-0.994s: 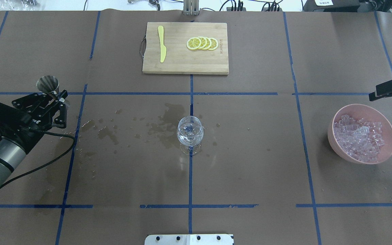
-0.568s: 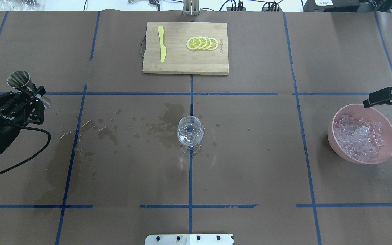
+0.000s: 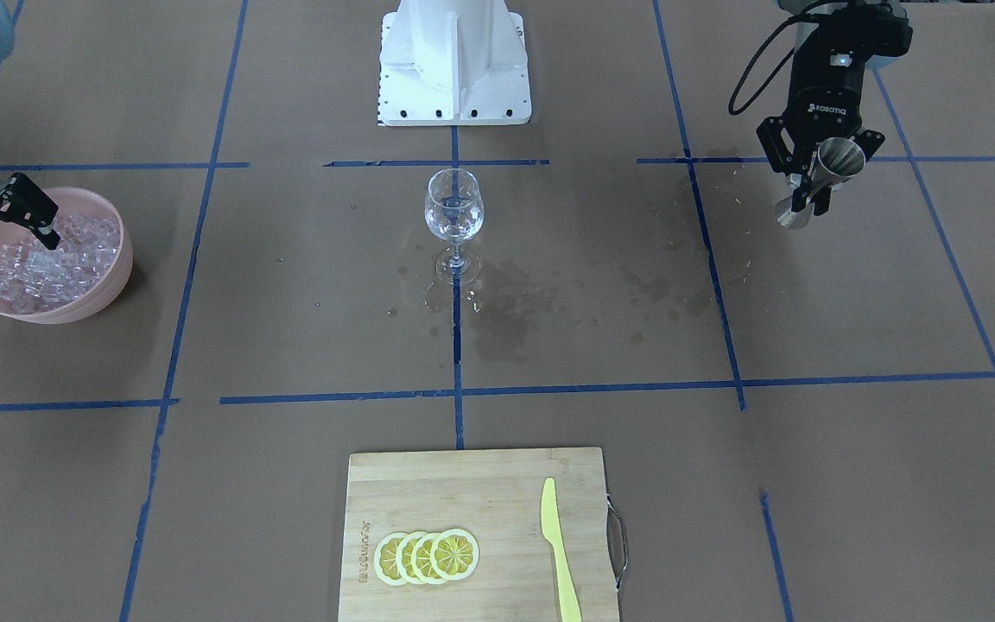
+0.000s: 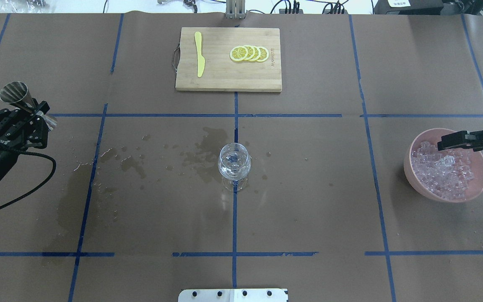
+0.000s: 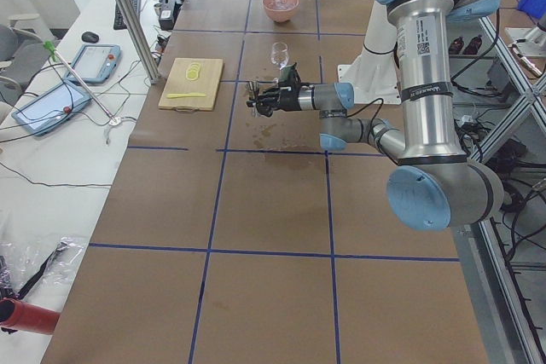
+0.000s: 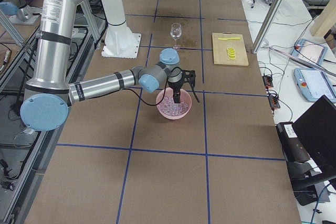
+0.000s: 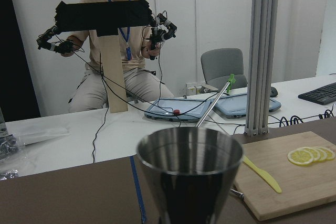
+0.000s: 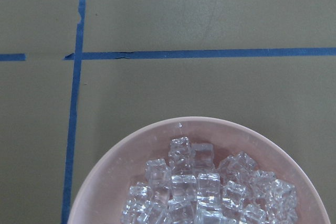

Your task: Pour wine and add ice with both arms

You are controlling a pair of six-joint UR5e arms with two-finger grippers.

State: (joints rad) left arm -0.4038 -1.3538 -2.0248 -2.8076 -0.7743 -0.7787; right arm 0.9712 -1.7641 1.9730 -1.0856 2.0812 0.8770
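Note:
A clear wine glass (image 4: 234,161) stands upright at the table's centre. My left gripper (image 4: 27,112) is at the far left, shut on a steel jigger (image 4: 15,94) and holding it above the table; the jigger's cup shows at the lower middle of the left wrist view (image 7: 189,174). A pink bowl (image 4: 409,167) at the right holds the ice (image 4: 442,174), many small clear cubes. My right gripper (image 3: 7,226) hangs open just over the bowl's rim, one finger (image 4: 455,140) above the ice. The right wrist view looks down on the ice (image 8: 199,187); no fingers show there.
A wooden cutting board (image 4: 224,79) at the far side carries a yellow knife (image 4: 199,54) and lemon slices (image 4: 250,53). Wet stains (image 4: 132,161) mark the brown paper left of the glass. The white pedestal base (image 3: 454,60) stands at the robot's edge.
My left gripper has carried the jigger left, away from the glass. My right gripper has moved inward from the right edge and now hangs over the ice bowl.

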